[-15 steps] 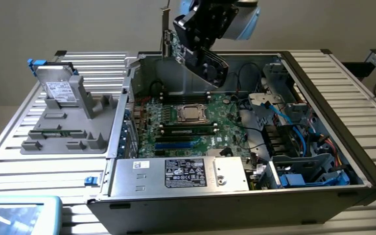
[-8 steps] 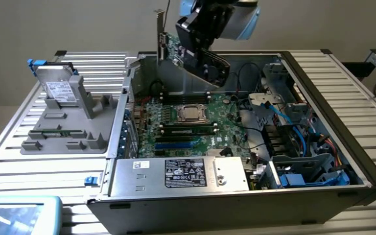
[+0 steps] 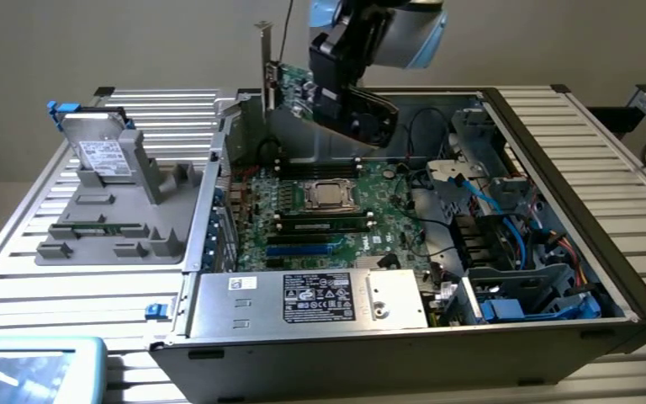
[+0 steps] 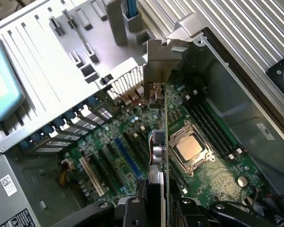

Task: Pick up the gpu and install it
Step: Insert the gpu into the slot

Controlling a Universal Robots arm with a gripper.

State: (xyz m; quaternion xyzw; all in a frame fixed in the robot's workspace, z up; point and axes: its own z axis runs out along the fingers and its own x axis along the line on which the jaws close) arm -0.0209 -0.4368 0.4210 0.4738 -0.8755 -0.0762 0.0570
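The jaws are closed on the gpu point(image 3: 296, 88), gripping it by its top edge. In the wrist view the card point(image 4: 164, 142) runs edge-on straight out from between them. It hangs upright under the arm point(image 3: 379, 34), over the far end of the open case point(image 3: 390, 362). Its green board faces the exterior view's left and its black cooler point(image 3: 368, 114) faces that view's right. The silver bracket point(image 3: 265, 63) stands vertical at the end of the card towards the case's slotted rear wall. The card is above the motherboard point(image 3: 346, 227), beside the CPU socket point(image 3: 329, 195), and is not seated in a slot.

The case lies on its side with the lid off. Inside, beside the board, are a power supply point(image 3: 312, 299) with a black label at the near end and blue cables point(image 3: 525, 252) on the exterior view's right.

To that view's left of the case is a grey tray point(image 3: 177, 210). A hard drive point(image 3: 104, 156) stands on edge in it, and a thin green memory stick point(image 3: 98, 228) lies flat in a slot.

Everything rests on a worktop point(image 3: 592, 126) of ribbed aluminium slats. A teal-edged object point(image 3: 31, 370) is at the near corner, and a plain beige wall point(image 3: 132, 42) is behind.
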